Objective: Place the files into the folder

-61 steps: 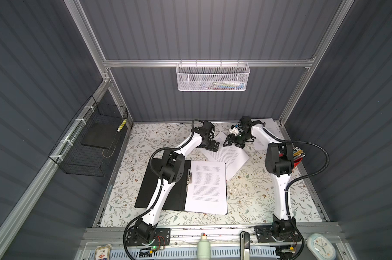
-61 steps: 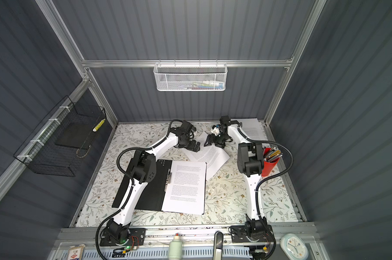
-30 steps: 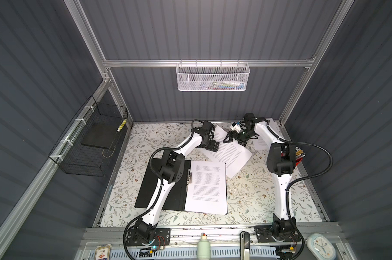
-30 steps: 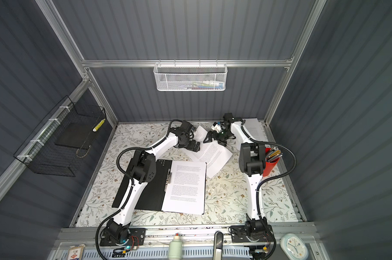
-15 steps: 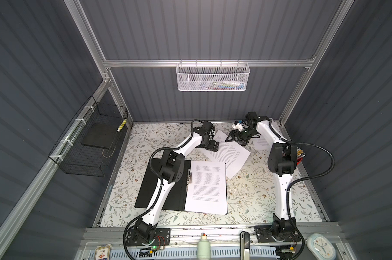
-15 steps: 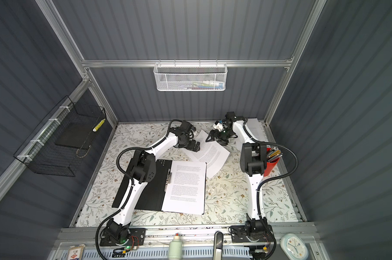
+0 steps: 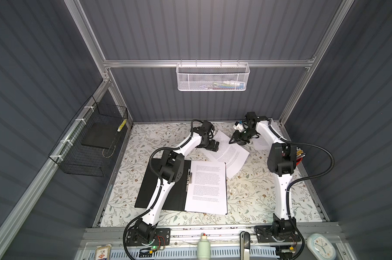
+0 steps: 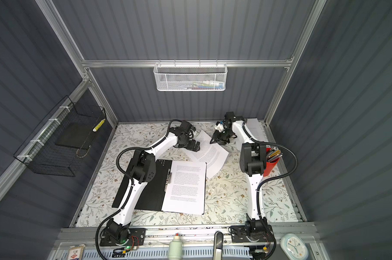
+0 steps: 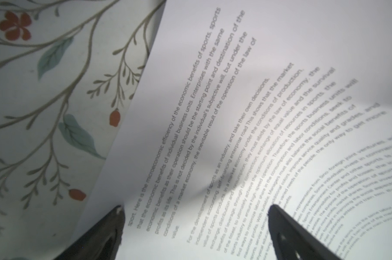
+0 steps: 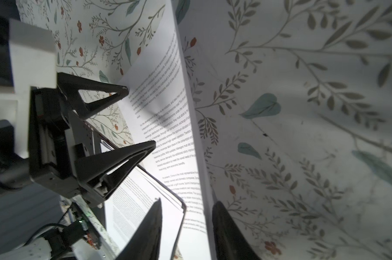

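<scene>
Our right tool has its two fingers close but not yet together. The lifted edge of a loose sheet stands in the gap between them, so the paper is not clamped. Our left tool is wide apart. Its tips seem to press down on the same sheet, on the side across from the right tool. The folder lies open on the bench, close to both tools, back toward the arm bases. A filed sheet already lies inside it, by the metal clip.

We think a few things could go wrong. The paper is thin and floppy. If the right tool shuts on only a tiny bit of the edge, the sheet may slip out when we lift. If the left tool presses down while the right tool pulls, the sheet may crumple or tear. The sheet bends up between the tools, so a hard squeeze could leave a fold. In the air it will droop, and a hanging corner may catch the clip or push the filed sheet out of place. A third sheet lies just beside the right tool, under its arm, and the arm could drag it along
</scene>
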